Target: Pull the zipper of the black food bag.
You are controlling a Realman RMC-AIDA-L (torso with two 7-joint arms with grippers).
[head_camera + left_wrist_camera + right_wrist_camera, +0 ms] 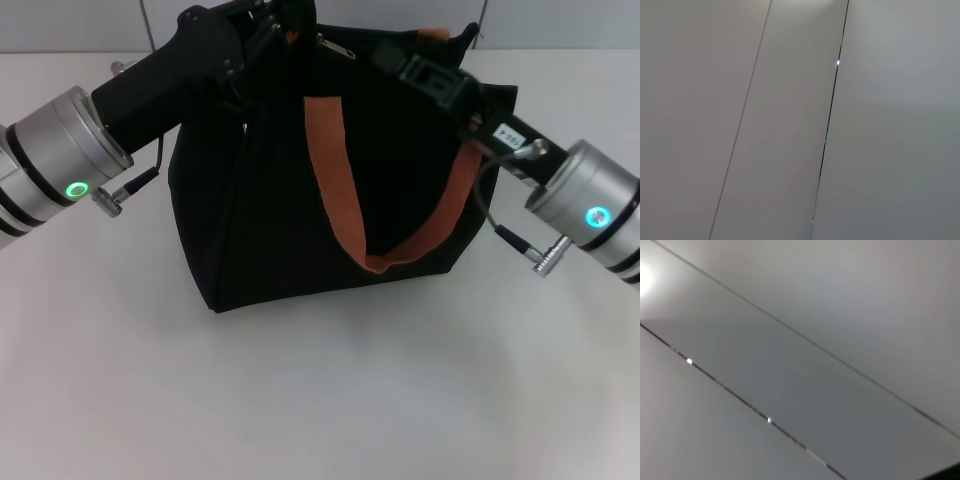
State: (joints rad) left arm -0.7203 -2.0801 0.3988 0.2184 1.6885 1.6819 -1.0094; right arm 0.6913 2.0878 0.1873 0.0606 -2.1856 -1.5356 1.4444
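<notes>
The black food bag point(270, 220) stands in the middle of the white table, with an orange-brown strap point(345, 190) hanging in a loop down its front. At the bag's top edge a small silvery piece point(336, 46) glints; it looks like the zipper. My left gripper point(268, 30) reaches over the bag's top left corner, close to that piece. My right gripper point(425, 68) is moving in front of the bag's upper right part, near the second strap end point(436, 36). Both are black against the black fabric. The wrist views show only grey wall panels.
White table point(320, 400) spreads in front of and beside the bag. A pale wall point(560, 22) runs close behind it. Cables and metal connectors hang from both wrists, at left point(112, 200) and at right point(545, 262).
</notes>
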